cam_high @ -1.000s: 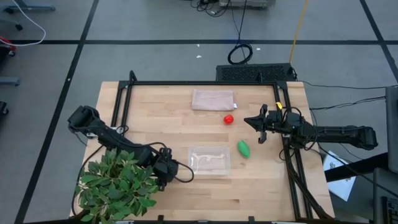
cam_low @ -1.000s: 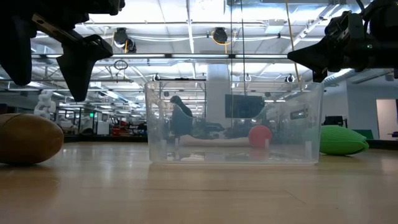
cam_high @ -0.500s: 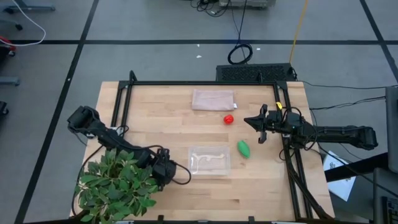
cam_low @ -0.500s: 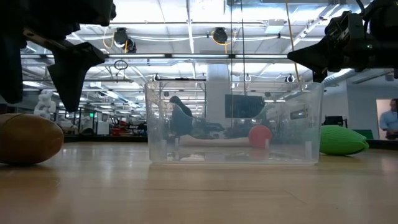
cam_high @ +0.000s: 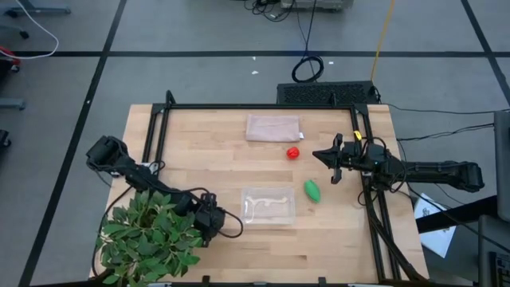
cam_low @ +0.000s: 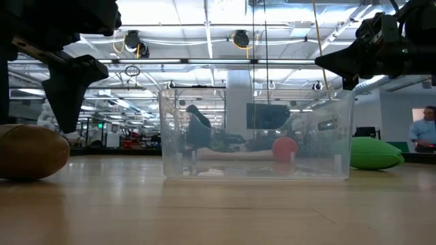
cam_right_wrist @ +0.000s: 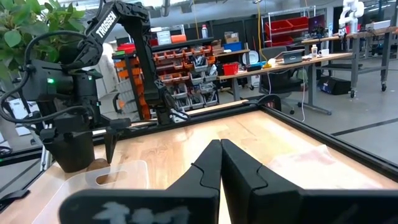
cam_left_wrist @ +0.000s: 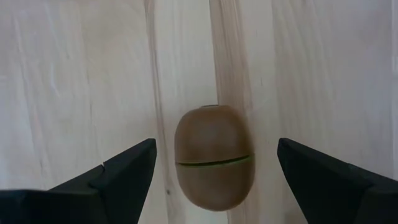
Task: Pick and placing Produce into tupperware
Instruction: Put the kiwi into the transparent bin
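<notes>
The brown fuzzy kiwi (cam_left_wrist: 214,163) lies on its side on the wood near the table's near-left corner, also seen in the low view (cam_low: 30,151). My left gripper (cam_left_wrist: 216,144) hovers open just above it, pointing down, one finger on either side without touching; in the high view it (cam_high: 209,224) hides the kiwi. The clear tupperware (cam_high: 268,206) stands to its right. The red round fruit (cam_high: 293,152) and green oval (cam_high: 312,190) lie beyond the tupperware on the bare table. My right gripper (cam_high: 331,157) waits shut near the right edge, above the table.
A leafy potted plant (cam_high: 151,239) fills the near-left corner, right beside my left arm. A pinkish-beige flat rectangle (cam_high: 273,127) lies near the far edge. A black frame (cam_high: 263,106) runs along the table's far and side edges.
My left gripper has come down toward the kiwi and shifted a little toward the table's near-left, its fingers staying open. The kiwi, the other fruit and the tupperware have stayed put.
</notes>
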Tool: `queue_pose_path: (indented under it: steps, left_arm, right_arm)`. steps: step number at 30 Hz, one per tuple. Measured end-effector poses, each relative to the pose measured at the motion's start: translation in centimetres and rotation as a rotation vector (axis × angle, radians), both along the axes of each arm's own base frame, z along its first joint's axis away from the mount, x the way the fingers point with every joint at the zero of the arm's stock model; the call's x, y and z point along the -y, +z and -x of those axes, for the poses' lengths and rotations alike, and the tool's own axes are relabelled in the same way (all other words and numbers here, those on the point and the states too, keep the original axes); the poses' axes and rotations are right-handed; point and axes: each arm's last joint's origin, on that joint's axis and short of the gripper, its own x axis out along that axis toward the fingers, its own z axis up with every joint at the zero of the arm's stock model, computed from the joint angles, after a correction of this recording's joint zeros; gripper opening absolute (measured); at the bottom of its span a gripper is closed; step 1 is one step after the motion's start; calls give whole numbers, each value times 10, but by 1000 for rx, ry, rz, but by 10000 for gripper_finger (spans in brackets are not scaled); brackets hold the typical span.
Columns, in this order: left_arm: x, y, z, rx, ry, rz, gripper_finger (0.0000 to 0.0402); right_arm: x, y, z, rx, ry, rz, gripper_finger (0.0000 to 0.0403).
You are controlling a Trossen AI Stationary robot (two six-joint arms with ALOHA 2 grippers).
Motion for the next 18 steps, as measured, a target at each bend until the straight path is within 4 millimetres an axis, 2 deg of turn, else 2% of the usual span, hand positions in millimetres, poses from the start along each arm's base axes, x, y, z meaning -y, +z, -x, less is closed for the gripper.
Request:
queue_pose_path:
  steps: [5, 12, 18]
  left_arm:
    - [1, -2, 2, -4, 4, 0, 342]
    - [-3, -16, 7, -16, 39, 2, 342]
    - [-2, -16, 6, 1, 38, 11, 342]
  right_arm:
    - [0, 0, 0, -4, 0, -1, 0]
    - [0, 0, 0, -4, 0, -1, 0]
    - [0, 0, 0, -4, 0, -1, 0]
